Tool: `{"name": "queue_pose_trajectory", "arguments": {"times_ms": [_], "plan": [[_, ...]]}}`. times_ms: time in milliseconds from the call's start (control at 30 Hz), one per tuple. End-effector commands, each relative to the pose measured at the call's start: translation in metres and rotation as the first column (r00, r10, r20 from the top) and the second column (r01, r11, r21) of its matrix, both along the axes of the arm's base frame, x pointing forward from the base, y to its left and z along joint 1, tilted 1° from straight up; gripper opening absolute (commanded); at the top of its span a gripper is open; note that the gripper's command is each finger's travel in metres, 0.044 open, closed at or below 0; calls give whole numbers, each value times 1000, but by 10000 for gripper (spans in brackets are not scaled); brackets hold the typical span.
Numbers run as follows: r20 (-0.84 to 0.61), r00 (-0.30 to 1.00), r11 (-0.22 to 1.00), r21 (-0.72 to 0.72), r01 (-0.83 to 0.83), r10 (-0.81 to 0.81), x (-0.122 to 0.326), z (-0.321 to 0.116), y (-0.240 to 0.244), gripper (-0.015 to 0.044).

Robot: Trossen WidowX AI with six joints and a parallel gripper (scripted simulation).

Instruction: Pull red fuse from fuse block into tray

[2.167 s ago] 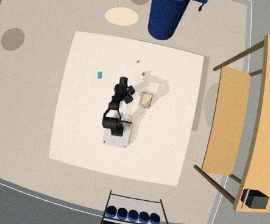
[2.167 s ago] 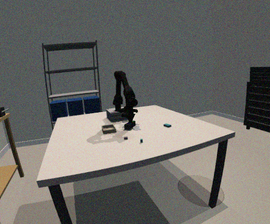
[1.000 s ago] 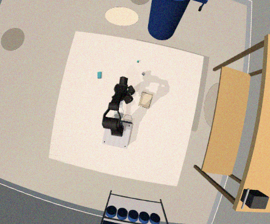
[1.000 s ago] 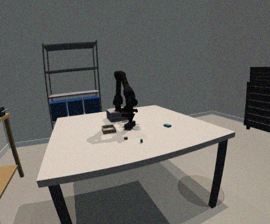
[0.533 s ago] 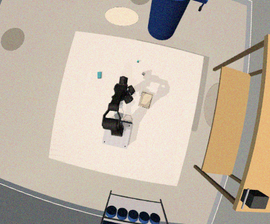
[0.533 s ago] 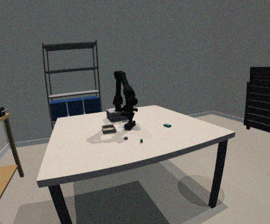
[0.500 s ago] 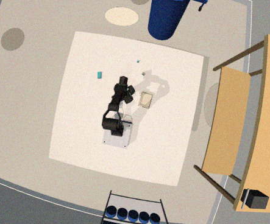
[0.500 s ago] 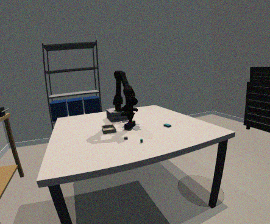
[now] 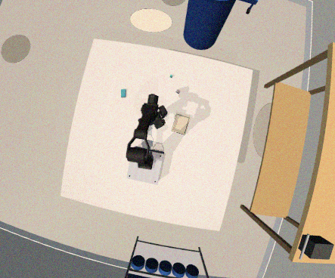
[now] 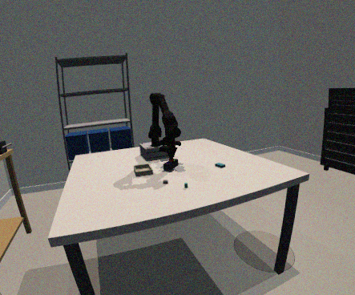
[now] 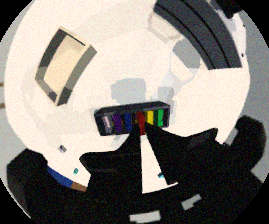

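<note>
Jaws: nearly closed, clamped on the red fuse, one dark finger on each side of it in the wrist view.
Gripper: pointing down over the fuse block; its fingertips meet at the block's upper edge, and whether they touch the block cannot be told.
Red fuse: in the row of fuses in the block, second from the right end, with a green fuse on its outer side and purple and blue ones towards the other end; whether it is seated or lifted cannot be told.
Fuse block: dark, lying on the white table just in front of the arm's base plate.
Tray: shallow, tan, rectangular, near the block on the table but apart from it; nothing visible inside.
Arm: black, folded up from the base and bent down to the block.
Other table items: a teal block, a smaller teal piece and a small grey piece, all well apart from the gripper.
</note>
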State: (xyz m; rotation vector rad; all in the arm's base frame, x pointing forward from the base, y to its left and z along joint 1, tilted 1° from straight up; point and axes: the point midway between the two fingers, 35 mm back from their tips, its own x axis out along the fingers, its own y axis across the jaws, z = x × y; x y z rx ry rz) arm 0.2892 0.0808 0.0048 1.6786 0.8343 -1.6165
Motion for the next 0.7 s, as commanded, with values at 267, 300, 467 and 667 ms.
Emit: {"name": "queue_pose_trajectory", "arguments": {"times_ms": [267,300,467,667], "plan": [[3,1000,1000,-1,4,-4,0,7,0,0],[3,1000,1000,-1,4,-4,0,8,0,0],[3,1000,1000,-2,4,-4,0,10,0,0],[3,1000,1000,-2,4,-4,0,13,0,0]]}}
